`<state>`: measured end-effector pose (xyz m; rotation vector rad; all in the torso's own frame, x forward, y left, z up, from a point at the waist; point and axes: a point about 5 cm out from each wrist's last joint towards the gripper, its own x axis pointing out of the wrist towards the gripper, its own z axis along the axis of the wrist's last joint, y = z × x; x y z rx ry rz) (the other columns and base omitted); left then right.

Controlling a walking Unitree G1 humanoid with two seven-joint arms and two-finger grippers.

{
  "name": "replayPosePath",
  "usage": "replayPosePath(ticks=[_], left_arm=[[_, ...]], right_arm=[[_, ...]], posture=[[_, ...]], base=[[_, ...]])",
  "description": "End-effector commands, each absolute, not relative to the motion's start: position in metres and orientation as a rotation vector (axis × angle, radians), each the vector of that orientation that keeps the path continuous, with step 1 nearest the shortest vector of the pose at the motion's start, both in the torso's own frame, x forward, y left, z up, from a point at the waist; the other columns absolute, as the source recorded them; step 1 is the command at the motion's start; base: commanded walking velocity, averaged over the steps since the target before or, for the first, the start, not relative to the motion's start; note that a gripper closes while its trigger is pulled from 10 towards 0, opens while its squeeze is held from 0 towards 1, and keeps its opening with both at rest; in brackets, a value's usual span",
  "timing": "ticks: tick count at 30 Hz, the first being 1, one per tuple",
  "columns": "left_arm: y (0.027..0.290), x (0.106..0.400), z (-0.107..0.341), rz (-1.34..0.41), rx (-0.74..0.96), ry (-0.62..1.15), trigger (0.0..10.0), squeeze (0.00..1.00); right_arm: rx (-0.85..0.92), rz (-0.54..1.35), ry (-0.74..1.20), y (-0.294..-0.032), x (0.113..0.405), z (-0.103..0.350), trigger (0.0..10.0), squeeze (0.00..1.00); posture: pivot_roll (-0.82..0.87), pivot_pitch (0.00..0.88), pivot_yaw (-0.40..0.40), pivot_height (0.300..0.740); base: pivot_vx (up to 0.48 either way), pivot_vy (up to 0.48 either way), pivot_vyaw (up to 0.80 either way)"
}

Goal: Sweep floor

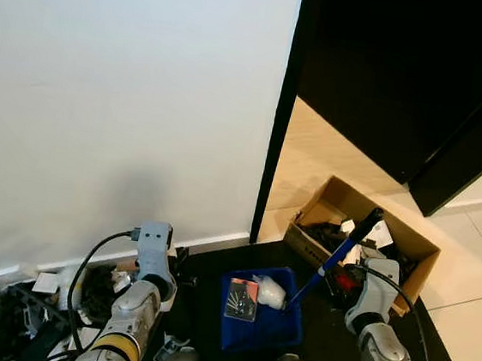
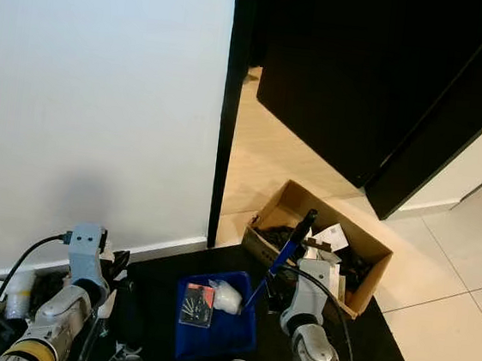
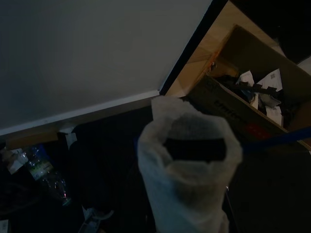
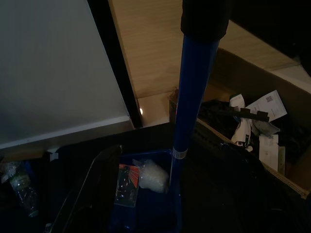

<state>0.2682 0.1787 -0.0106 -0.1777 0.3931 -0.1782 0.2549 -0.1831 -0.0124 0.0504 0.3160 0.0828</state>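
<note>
Blue dustpan (image 1: 262, 322) sits on the dark floor mat (image 1: 328, 336) right in front of the robot, with a crumpled white wad (image 1: 269, 292) and a small red-and-grey packet (image 1: 241, 299) lying in it. The blue handle (image 1: 336, 258) with a black grip on top leans up out of the pan toward the right, tilted, and the right gripper (image 1: 353, 283) is wrapped around it low down, just beside the pan. In the right wrist view the handle (image 4: 192, 92) runs straight along the claw's line of sight, so it looks clamped on, though the fingers themselves are hard to make out.

Left gripper (image 3: 194, 150) is off on the other side of the pan, apart from it, and something white and papery covers its tip, so can't tell how wide it is. A cardboard box (image 1: 365, 232) full of scraps sits just behind the handle by the doorway. Clutter and a plastic bottle (image 3: 41, 171) lie along the white wall (image 1: 121, 90) on the left.
</note>
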Motion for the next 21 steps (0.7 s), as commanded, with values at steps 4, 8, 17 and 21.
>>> replayPosePath(ticks=[4,8,17,21], left_arm=[[0.1774,0.2615,-0.0179,-0.171,-0.190,0.427,10.0,0.00],[0.1774,0.2615,-0.0179,-0.171,-0.190,0.427,10.0,0.00],[0.1775,0.2616,-0.0178,-0.171,-0.190,0.427,10.0,0.00],[0.1776,0.2617,-0.0178,-0.171,-0.190,0.427,10.0,0.00]], right_arm=[[0.057,0.070,0.351,-0.1860,0.2495,-0.0183,10.0,0.00],[0.057,0.070,0.350,-0.1860,0.2496,-0.0181,10.0,0.00],[0.057,0.070,0.350,-0.1859,0.2496,-0.0180,10.0,0.00],[0.057,0.070,0.350,-0.1858,0.2497,-0.0181,10.0,0.00]], posture=[[0.03,0.165,-0.014,0.740],[0.03,0.165,-0.014,0.740],[0.03,0.166,-0.014,0.740],[0.03,0.165,-0.014,0.740]], base=[[0.000,0.000,0.00],[0.000,0.000,0.00],[0.000,0.000,0.00],[0.000,0.000,0.00]])
